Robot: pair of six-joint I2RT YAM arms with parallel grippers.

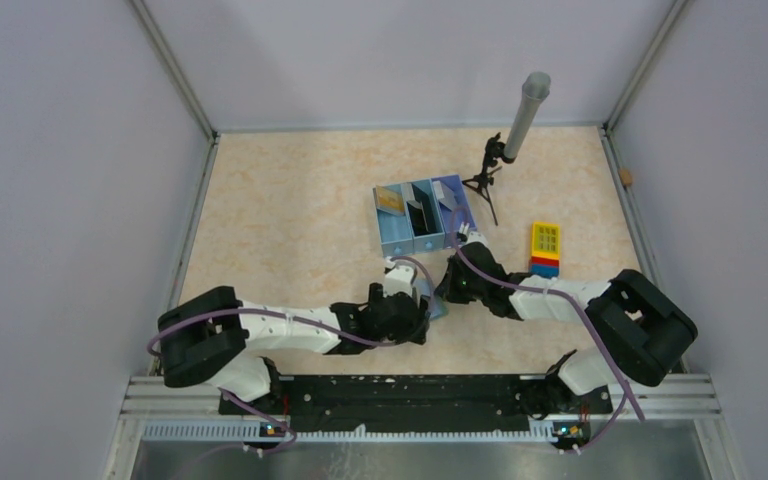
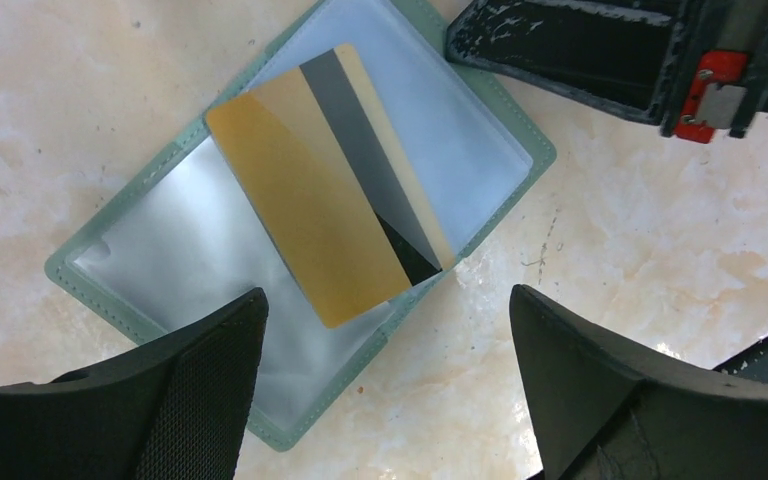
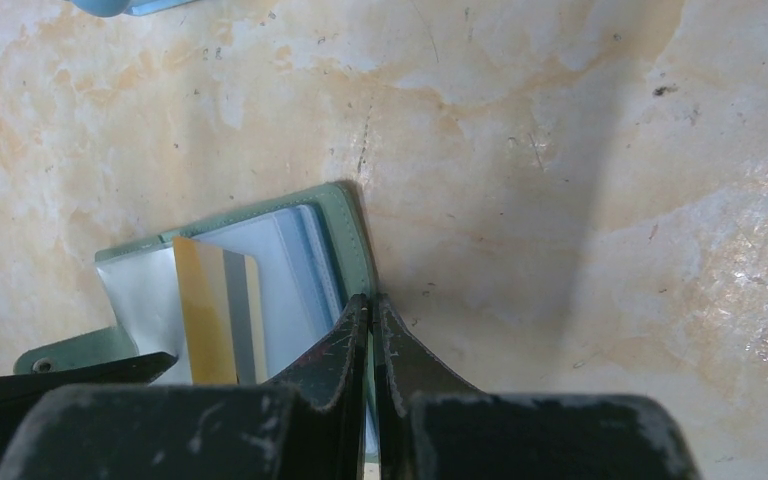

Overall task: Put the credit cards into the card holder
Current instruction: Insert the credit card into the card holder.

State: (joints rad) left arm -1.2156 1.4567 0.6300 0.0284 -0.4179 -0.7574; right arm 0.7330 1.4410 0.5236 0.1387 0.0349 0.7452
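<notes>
The card holder [image 2: 160, 260] lies open and flat on the table [image 2: 660, 250], between the two arms and near their bases. Its clear inner panels face up and its grey-green border is visible all around.

A gold card [image 2: 310, 210] with a grey stripe lies diagonally across the fold of the holder. The card's far end appears hazed. Whether that end sits under the clear sleeve cannot be determined.

The left gripper [image 2: 388, 300] hovers above the holder. Its fingers [image 2: 210, 380] are spread wide and hold nothing.

The right gripper [image 3: 370, 300] has its fingers closed together. The tips are at the holder's green edge. Whether they press on the edge cannot be determined.

The blue three-compartment tray [image 1: 425, 238] stands farther back on the table.
</notes>
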